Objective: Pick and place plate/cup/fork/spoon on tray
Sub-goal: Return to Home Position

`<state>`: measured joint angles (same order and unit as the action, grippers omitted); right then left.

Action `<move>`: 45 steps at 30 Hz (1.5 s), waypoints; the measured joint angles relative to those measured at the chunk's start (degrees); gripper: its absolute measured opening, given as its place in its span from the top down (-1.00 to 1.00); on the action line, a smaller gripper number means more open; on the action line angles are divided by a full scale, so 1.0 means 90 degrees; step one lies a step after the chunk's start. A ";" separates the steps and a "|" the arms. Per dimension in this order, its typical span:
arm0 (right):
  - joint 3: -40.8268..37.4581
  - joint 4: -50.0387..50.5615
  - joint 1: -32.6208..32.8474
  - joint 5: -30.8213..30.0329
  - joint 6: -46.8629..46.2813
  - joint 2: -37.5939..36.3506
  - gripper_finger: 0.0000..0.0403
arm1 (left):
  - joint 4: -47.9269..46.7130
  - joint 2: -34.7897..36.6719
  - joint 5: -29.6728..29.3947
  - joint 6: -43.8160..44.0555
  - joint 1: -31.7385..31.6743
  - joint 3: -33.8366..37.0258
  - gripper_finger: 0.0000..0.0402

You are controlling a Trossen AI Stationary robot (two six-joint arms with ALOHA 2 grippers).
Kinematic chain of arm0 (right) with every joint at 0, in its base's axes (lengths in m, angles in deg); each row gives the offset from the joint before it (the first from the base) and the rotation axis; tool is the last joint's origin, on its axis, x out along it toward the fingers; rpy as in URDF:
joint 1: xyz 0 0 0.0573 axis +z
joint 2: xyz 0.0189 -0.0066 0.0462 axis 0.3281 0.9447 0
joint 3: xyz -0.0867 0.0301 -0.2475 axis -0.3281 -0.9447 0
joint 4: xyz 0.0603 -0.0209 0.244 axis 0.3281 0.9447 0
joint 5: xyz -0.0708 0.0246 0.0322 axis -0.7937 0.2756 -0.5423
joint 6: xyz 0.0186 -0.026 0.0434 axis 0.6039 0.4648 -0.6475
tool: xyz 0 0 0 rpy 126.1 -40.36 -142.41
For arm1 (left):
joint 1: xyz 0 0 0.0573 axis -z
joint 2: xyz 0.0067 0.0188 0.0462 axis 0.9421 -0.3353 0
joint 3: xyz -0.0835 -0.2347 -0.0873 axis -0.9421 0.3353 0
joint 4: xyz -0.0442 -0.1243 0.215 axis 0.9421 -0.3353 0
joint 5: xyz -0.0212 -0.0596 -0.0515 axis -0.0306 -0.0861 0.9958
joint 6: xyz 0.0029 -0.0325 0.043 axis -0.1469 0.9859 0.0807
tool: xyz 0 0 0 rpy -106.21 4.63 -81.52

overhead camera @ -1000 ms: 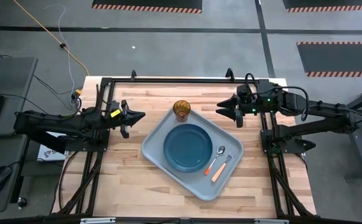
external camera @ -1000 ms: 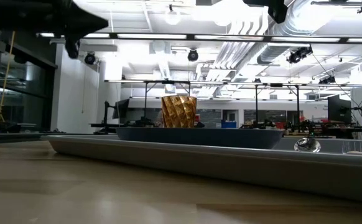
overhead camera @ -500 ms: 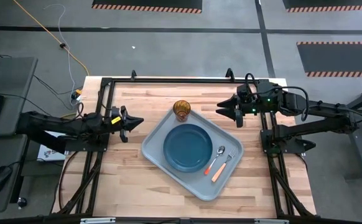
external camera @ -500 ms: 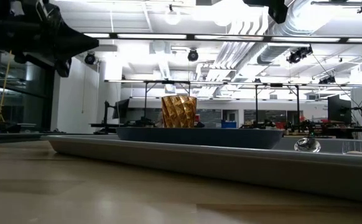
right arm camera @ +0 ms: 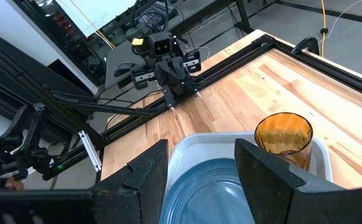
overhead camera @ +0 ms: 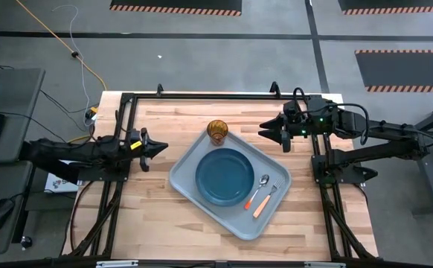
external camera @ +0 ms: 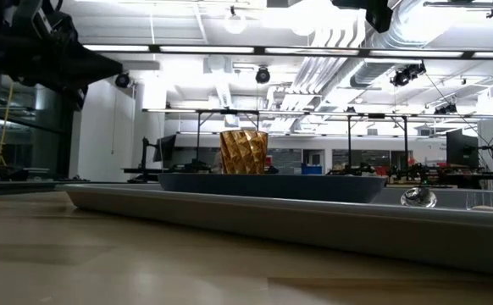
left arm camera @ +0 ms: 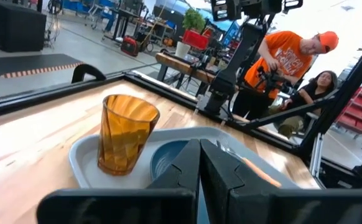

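You've got a light grey-blue tray [overhead camera: 235, 219] on a pale, wood-plank table [overhead camera: 164, 216]. The plate [overhead camera: 225, 176] is dark teal-blue, plain. The cup [overhead camera: 217, 132] is amber, translucent, with a diamond-faceted pattern. The spoon [overhead camera: 256, 192]: silver bowl, red-orange handle. The fork [overhead camera: 264, 202]: silver tines, pale peach handle. The floor stripes [overhead camera: 175, 7] are orange and black. The person [left arm camera: 287, 53] wears an orange shirt and cap.

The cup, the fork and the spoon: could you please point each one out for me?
cup [overhead camera: 216, 132], high view, its open mouth.
fork [overhead camera: 262, 206], high view, its peach handle.
spoon [overhead camera: 251, 199], high view, its red handle.
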<state>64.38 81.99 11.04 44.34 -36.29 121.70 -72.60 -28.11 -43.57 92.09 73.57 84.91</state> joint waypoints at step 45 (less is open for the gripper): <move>0.0000 0.1173 -0.0027 0.0528 0.0230 -0.0681 0.41 | -0.1199 0.0924 0.0070 -0.0378 -0.0350 0.0002 1.00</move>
<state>64.38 92.55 10.79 49.09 -34.22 115.57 -83.40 -19.79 -42.94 88.69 70.42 84.93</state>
